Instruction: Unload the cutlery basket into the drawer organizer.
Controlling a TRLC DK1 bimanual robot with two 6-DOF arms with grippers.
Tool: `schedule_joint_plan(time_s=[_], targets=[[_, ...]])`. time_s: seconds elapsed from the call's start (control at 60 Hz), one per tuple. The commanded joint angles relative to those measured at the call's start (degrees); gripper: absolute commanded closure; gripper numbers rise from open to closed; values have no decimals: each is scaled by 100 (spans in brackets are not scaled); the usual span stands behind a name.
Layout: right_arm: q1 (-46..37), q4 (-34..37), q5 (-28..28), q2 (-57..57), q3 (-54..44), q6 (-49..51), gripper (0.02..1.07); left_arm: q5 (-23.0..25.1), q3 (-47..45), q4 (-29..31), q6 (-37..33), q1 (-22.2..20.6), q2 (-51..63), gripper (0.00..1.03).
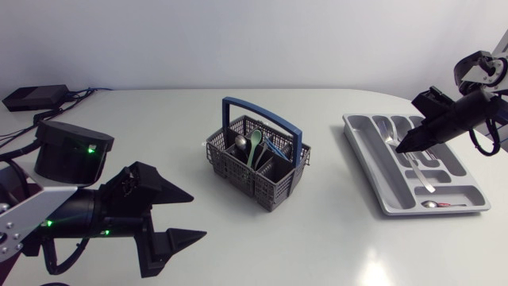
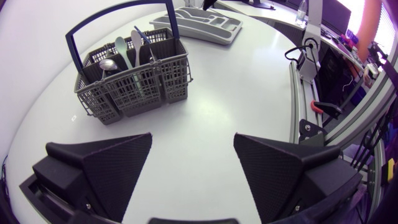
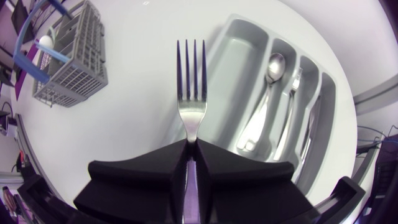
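The grey cutlery basket [image 1: 258, 163] with a blue handle stands mid-table, holding a pale green spoon [image 1: 254, 143] and a few other pieces. Ahead of my left gripper [image 2: 193, 149] the basket [image 2: 134, 81] shows again; that gripper [image 1: 198, 214] is open and empty at the near left. My right gripper [image 1: 401, 147] hovers over the grey drawer organizer [image 1: 373, 187]. In the right wrist view it [image 3: 191, 146] is shut on a steel fork [image 3: 191, 81], tines pointing ahead over the table beside the organizer [image 3: 242, 50]. A spoon [image 3: 273, 65] and other cutlery lie in the organizer's compartments.
A black box [image 1: 36, 97] with cables sits at the table's back left corner. My left arm's dark joint hangs at the left. Bare white tabletop lies between basket and organizer, and the table's curved edge runs just past the organizer.
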State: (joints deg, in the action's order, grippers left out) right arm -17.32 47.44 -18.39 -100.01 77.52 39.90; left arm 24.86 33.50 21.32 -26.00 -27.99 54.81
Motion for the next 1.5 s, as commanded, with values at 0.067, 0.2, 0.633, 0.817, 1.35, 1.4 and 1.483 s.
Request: schedule_joint_plan(time_s=[0.067, 0.2, 0.633, 0.817, 1.35, 1.4, 1.483], targets=[[-465, -130, -209, -792, 809, -369, 100, 27, 166, -49, -81, 21, 65, 10], [-755, -200, -340, -1460, 1670, -720, 100, 27, 201, -49, -81, 4, 30, 10], [-869, -763, -323, -2717, 2804, -1230, 100, -324, 342, -49, 86, -444, 30, 10], [-887, -886, -209, -3016, 2866, -1265, 100, -403, 386, -49, 104, -506, 30, 10], [-878, -1220, 442, -3253, 2804, -1555, 98, -482, 289, -366, 165, -497, -23, 10], [-869, -1220, 486, -3288, 2830, -1582, 98, -482, 280, -366, 165, -506, -40, 10], [-852, -1325, 618, -3332, 2813, -1626, 98, -482, 236, -392, 157, -506, -93, 10]])
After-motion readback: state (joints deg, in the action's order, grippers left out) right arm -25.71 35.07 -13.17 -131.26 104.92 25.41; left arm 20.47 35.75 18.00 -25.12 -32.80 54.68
